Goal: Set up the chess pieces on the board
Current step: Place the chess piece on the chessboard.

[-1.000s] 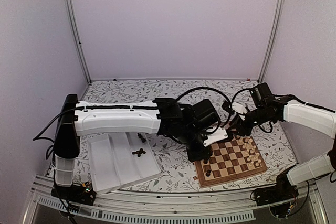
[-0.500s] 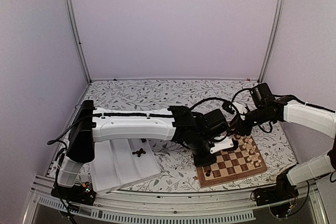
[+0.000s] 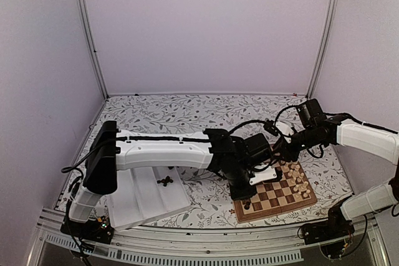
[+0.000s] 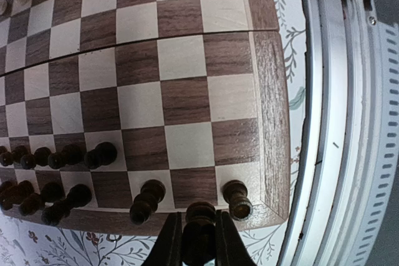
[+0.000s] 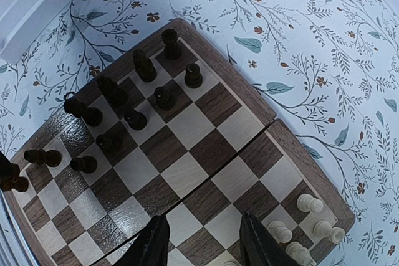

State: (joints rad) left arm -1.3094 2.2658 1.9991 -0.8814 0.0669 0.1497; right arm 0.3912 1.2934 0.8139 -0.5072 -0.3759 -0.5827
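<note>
Left wrist: left gripper (image 4: 199,232) jaws clamped on a dark chess piece (image 4: 199,211), right at the board (image 4: 187,101) border; can't tell if it touches the wood. One dark rook (image 4: 237,196) stands just ahead-right of the jaws, and other dark chessmen (image 4: 62,157) sit in two rows to their left. Right wrist: right gripper (image 5: 203,232) jaws apart, only board squares between them. Cream pieces (image 5: 308,204) are to the right of those jaws.
</note>
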